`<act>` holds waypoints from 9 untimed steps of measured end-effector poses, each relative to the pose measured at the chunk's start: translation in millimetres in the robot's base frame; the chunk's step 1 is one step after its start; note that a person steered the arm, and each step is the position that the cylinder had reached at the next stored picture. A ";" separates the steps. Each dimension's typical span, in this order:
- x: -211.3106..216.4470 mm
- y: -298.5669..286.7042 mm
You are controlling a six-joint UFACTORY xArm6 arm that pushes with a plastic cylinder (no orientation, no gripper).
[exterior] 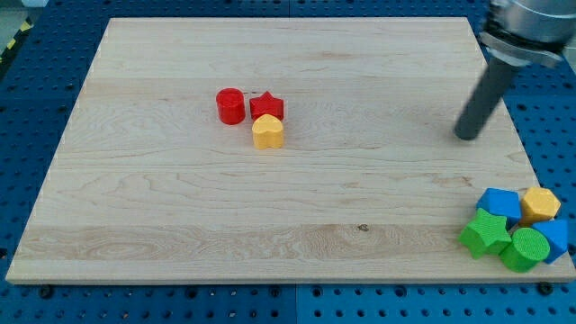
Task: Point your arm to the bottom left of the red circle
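The red circle (230,105) stands on the wooden board (270,207) at the upper left of centre. A red star (267,106) touches its right side, and a yellow heart-shaped block (267,131) sits just below the star. My tip (467,137) rests on the board far to the view's right of the red circle, near the board's right edge, touching no block.
A cluster sits at the board's bottom right corner: a blue block (500,204), a yellow block (540,204), a green star (486,233), a green cylinder (525,249) and another blue block (553,238). The board lies on a blue perforated table.
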State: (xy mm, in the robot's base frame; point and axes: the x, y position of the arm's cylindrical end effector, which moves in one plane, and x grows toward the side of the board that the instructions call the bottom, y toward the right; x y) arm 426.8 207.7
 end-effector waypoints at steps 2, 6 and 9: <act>-42.6 -74.1; -94.7 -371.8; -64.1 -389.5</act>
State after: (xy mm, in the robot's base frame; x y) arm 362.7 -181.8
